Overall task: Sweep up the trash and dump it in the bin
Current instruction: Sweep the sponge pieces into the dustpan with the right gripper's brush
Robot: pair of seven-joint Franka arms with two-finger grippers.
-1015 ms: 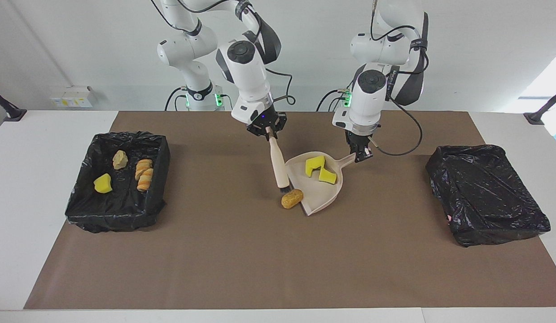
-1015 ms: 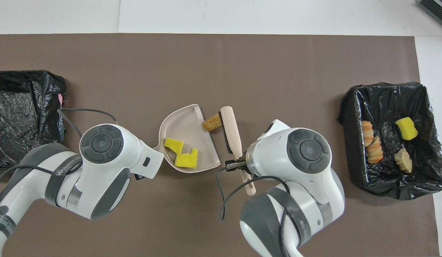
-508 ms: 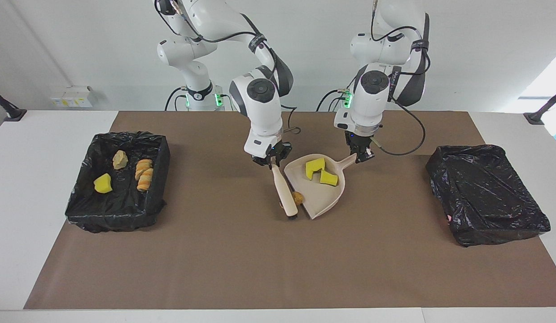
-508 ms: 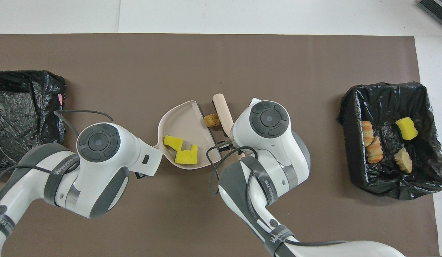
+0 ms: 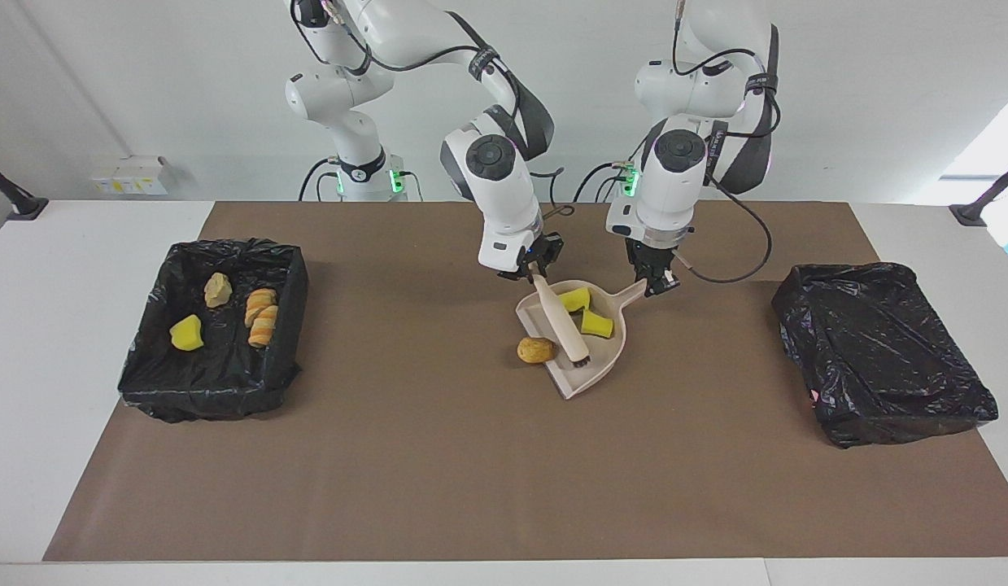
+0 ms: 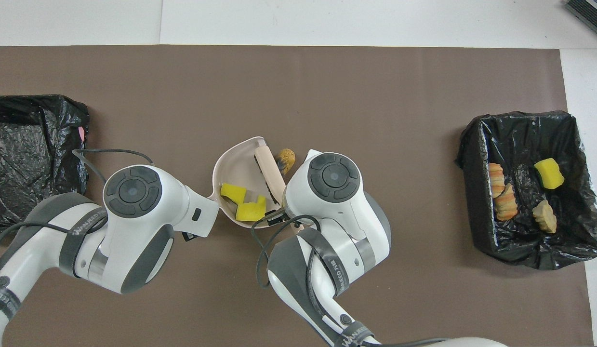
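Gripping the handle of a beige brush (image 5: 562, 325), the right gripper (image 5: 532, 271) is hanging over the end of the dustpan (image 5: 605, 362) nearer to the robots in the facing view, with the brush slanting across the pan and its black bristles down near the open lip. Its partner, the left gripper (image 5: 656, 282), is clamping the dustpan's handle and holding the pan flat on the brown mat (image 5: 438, 472). Two yellow sponge pieces (image 5: 586, 312) are lying inside the pan, while one brown bread chunk (image 5: 535, 350) is sitting on the mat just beside the pan's lip, toward the right arm's end of the table, apparently missed by the brush. Four more scraps (image 5: 227, 313) are lying in the black-lined bin (image 5: 146, 382) at that same end; a second bin (image 5: 882, 358) at the left arm's end shows nothing inside. Moving to the overhead view, the right arm's wrist is covering its gripper, the brush (image 6: 268, 169) is lying over the pan (image 6: 235, 161), the sponge pieces (image 6: 244, 202) are resting near the pan's handle end, and the bread chunk (image 6: 285, 159) is touching the outside of the lip. Judging by looks, the scraps are light; the sponge is soft and springy, the chunk rounded and likely to roll, so pushing it with the bristles from the side away from the pan seems wiser than pinching it.
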